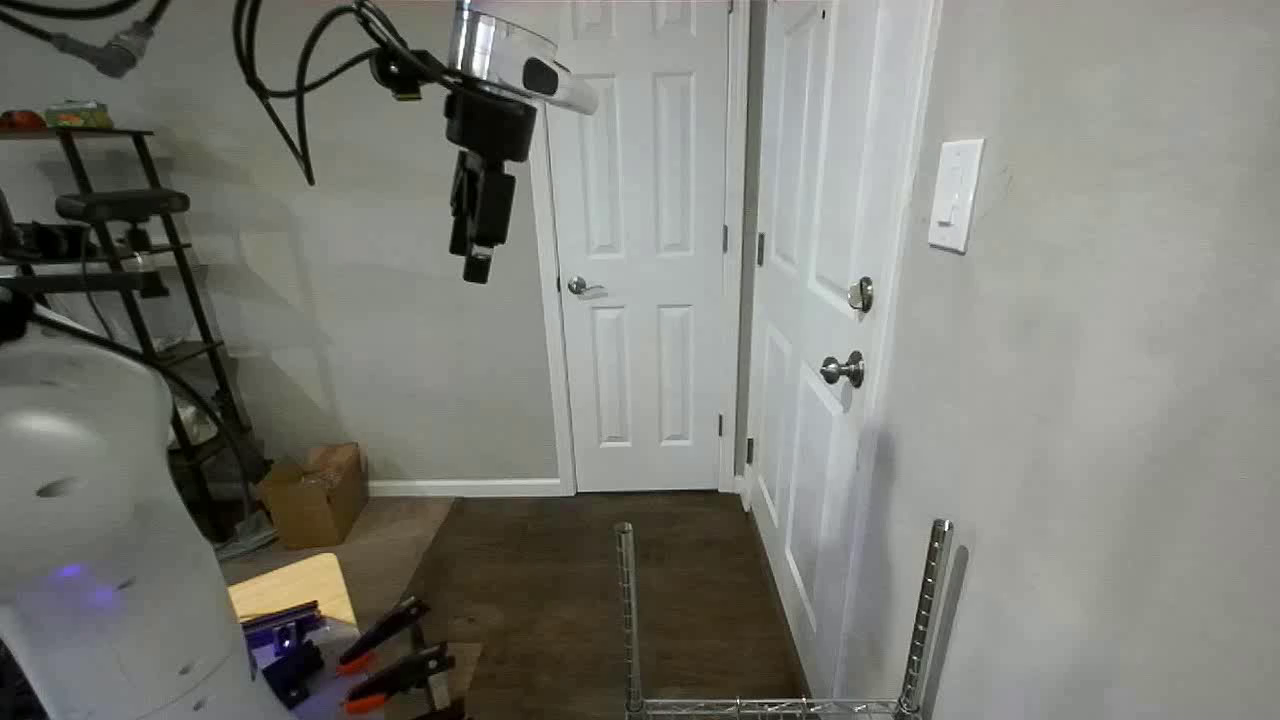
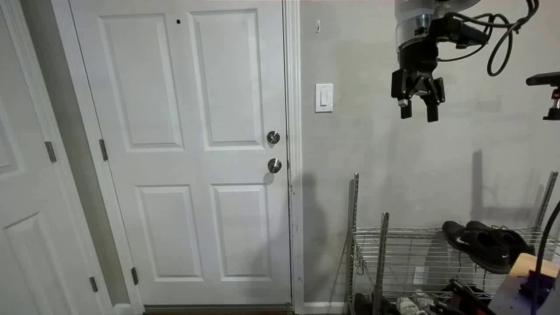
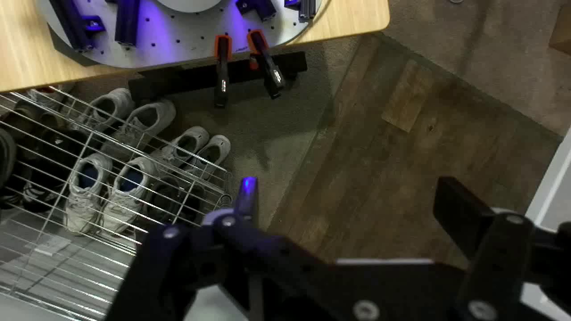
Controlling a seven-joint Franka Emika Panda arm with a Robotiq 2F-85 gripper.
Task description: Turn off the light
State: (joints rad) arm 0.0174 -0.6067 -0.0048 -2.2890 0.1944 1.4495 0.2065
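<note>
In an exterior view the gripper (image 2: pixel 419 115) hangs in the air, its fingers (image 2: pixel 432 112) parted with nothing between them and pointing downward. The light switch (image 2: pixel 323 98), white and upright, is on the wall (image 2: pixel 372 144) just beside the door frame (image 2: pixel 293 144) and well apart from the gripper; I judge that the press is not yet done. With the fingers spread like this, the tips could straddle the narrow button (image 2: pixel 324 97) and meet only its surround, so bringing them together first seems wise. Pressing the wrong part of the button could leave the light on. A rack post (image 2: pixel 382 253) stands up below, and a low swing might strike it

In an exterior view a door knob (image 1: pixel 842 370) juts out lower than the switch, near enough that a low or wide approach could catch it. Cables (image 1: pixel 300 93) loop loosely by the wrist (image 1: pixel 505 52) and may snag or tug if it turns to face the wall. Too deep a push would likely jam the gripper against the wall

In the wrist view the fingers stand wide apart over the floor (image 3: pixel 379 178), holding nothing. Shoes (image 3: pixel 84 205) and the bench (image 3: pixel 352 20) show, but not the switch, so aiming by this camera would probably miss. The clamps (image 3: pixel 221 76) overhang the bench edge; a careless dip could knock them
</note>
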